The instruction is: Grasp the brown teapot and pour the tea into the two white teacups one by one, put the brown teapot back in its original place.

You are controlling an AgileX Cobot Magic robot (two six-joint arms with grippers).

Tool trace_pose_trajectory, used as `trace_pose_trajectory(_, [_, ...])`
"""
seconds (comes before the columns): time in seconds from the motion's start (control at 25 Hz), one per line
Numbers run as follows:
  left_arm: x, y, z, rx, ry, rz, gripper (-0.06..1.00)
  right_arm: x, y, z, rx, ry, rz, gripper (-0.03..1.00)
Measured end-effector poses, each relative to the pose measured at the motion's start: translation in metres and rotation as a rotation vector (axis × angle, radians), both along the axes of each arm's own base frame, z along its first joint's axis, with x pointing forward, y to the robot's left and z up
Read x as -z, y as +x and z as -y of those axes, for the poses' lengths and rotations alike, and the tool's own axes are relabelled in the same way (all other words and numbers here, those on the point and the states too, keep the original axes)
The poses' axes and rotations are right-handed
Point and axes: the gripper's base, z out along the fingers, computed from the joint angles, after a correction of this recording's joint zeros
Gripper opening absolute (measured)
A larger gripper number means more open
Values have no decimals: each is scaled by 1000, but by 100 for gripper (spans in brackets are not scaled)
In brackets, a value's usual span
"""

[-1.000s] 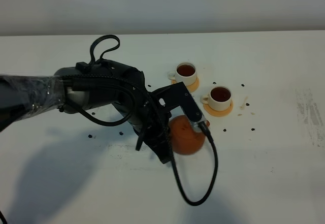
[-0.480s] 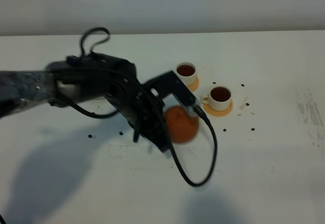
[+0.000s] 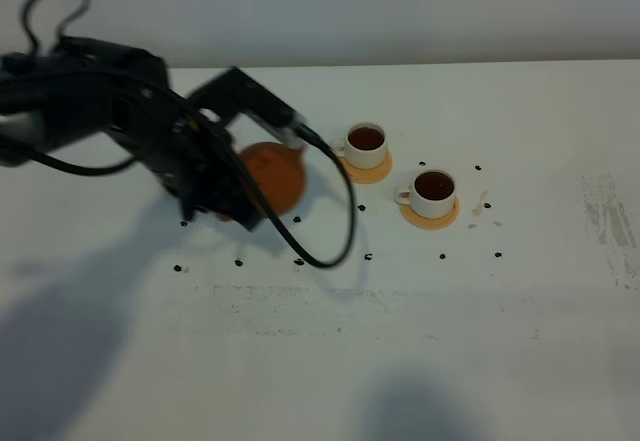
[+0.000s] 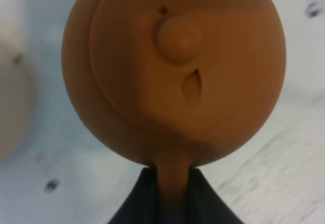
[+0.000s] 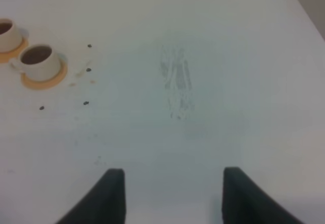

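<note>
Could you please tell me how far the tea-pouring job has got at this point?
Both white teacups already hold dark tea on their coasters, so pouring looks done. In hand: the left gripper is shut on the brown teapot by its handle, well left of the cups. Left: setting it on the pale beige disc seen beside it in the left wrist view, and letting go.

The white table [image 3: 520, 361] fills nearly the whole scene, with a pale grey wall [image 3: 400, 6] running behind its far edge. Small dark specks [image 3: 367, 257], possibly loose tea leaves though too small to tell, lie scattered across the middle of the top. A few tan crumbs or stains [image 3: 482, 204] sit a little right of centre. Toward the right edge there is a faint grey scuff mark [image 3: 610, 223]. Soft shadows [image 3: 60, 351] fall on the near left part.
</note>
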Motion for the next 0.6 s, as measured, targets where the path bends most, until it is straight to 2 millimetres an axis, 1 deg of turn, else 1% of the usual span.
trace_pose_trajectory(0.2, [-4,11,-40,-119,37,-17,8,0,0,0,0,0,0,42])
trace_pose_trajectory(0.36, [-4,18,-65,-191,39,-18,8,0,0,0,0,0,0,42])
trace_pose_trajectory(0.48, [-4,22,-77,-227,32,-1,8,0,0,0,0,0,0,42])
trace_pose_trajectory(0.6, [-4,28,-81,-247,22,20,8,0,0,0,0,0,0,42])
